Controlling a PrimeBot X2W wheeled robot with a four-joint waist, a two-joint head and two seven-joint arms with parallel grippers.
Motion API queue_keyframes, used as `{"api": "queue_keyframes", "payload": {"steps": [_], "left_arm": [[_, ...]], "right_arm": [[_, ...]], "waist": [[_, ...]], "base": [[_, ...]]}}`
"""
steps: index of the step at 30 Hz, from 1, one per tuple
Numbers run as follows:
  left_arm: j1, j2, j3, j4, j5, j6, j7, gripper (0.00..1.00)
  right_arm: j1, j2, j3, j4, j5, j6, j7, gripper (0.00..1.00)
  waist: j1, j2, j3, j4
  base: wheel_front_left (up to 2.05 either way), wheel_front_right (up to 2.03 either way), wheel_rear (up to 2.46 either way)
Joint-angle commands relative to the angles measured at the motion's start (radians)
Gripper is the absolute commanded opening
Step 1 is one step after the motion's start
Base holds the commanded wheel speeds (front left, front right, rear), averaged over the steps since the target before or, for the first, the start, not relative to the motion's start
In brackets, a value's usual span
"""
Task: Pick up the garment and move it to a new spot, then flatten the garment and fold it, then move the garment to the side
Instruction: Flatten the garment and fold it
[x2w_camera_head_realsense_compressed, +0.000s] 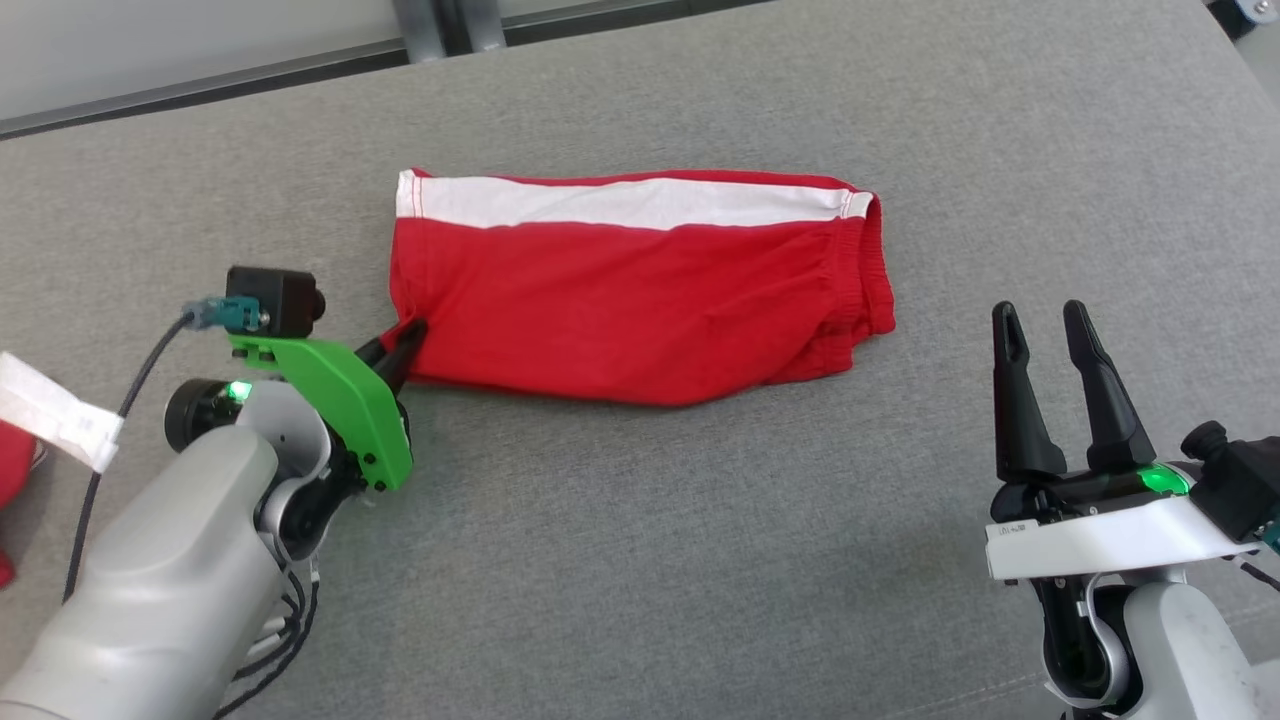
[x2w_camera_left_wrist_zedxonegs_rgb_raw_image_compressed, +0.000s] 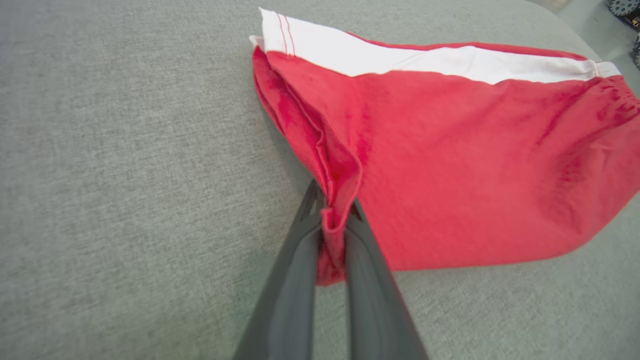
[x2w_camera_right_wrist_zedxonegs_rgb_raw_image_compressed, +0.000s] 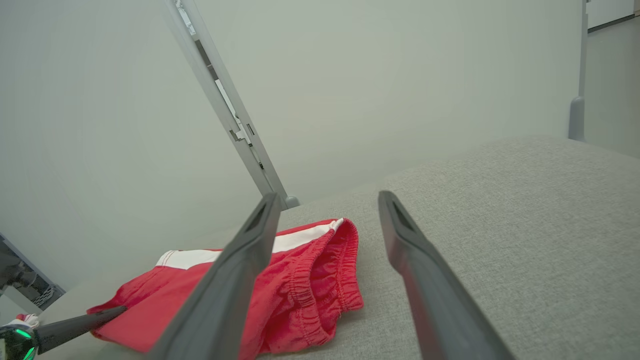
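The red shorts (x2w_camera_head_realsense_compressed: 620, 300) lay in the upper middle of the head view, doubled leg over leg, with the white side stripe (x2w_camera_head_realsense_compressed: 620, 203) along the far edge and the elastic waistband (x2w_camera_head_realsense_compressed: 862, 290) at the right end. The left gripper (x2w_camera_head_realsense_compressed: 408, 335) was clamped on the hem corner at their lower left, cloth bunched between its fingers. The right gripper (x2w_camera_head_realsense_compressed: 1040, 318) stood at lower right, jaws parted and empty, well apart from the waistband. Flattening and one fold looked done; any further fold and the move aside across the grey cushion (x2w_camera_head_realsense_compressed: 700, 560) seemed left.
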Motion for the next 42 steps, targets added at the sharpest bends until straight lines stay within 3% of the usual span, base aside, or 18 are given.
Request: {"api": "queue_keyframes", "payload": {"steps": [1,10,11,12,20,26,35,42], "left_arm": [[0.031,0.009,0.006,-0.017,-0.007,0.012,-0.015,0.00],[0.147,0.021,0.013,-0.131,-0.030,0.062,-0.062,0.00],[0.151,0.020,0.016,-0.137,-0.024,0.066,-0.078,0.32],[0.159,0.018,0.017,-0.142,-0.013,0.072,-0.100,1.00],[0.168,-0.002,0.060,-0.151,0.030,0.107,-0.265,1.00],[0.204,-0.017,0.144,-0.170,0.080,0.123,-0.314,1.00],[0.391,-0.082,0.487,-0.307,0.314,0.118,-0.312,1.00],[0.536,-0.137,0.693,-0.407,0.470,0.103,-0.312,1.00]], "right_arm": [[0.014,-0.006,-0.007,-0.007,-0.015,0.000,0.005,1.00],[0.046,0.001,-0.023,-0.031,-0.035,0.000,0.040,1.00],[0.047,0.002,-0.023,-0.031,-0.036,0.000,0.042,1.00],[0.047,0.002,-0.023,-0.031,-0.037,0.000,0.046,1.00],[0.036,0.000,-0.029,-0.023,-0.061,0.000,0.057,1.00],[0.047,0.006,-0.030,-0.013,-0.079,0.000,0.057,1.00],[0.077,0.009,-0.036,0.008,-0.100,0.000,0.061,1.00],[0.099,0.008,-0.045,0.014,-0.114,0.000,0.064,1.00]], "waist": [[0.0001,0.0000,-0.045,0.052],[0.0001,0.0000,-0.074,0.096],[0.0001,0.0000,-0.077,0.097],[0.0001,0.0000,-0.081,0.098],[0.0001,0.0000,-0.114,0.125],[0.0001,0.0000,-0.147,0.154],[0.0001,0.0000,-0.203,0.195],[0.0001,0.0000,-0.228,0.218]], "base": [[0.00,0.00,0.00],[0.00,0.00,0.00],[0.00,0.00,0.00],[0.00,0.00,0.00],[0.00,0.00,0.00],[0.00,0.00,0.00],[0.00,0.00,0.00],[0.00,0.00,0.00]]}}
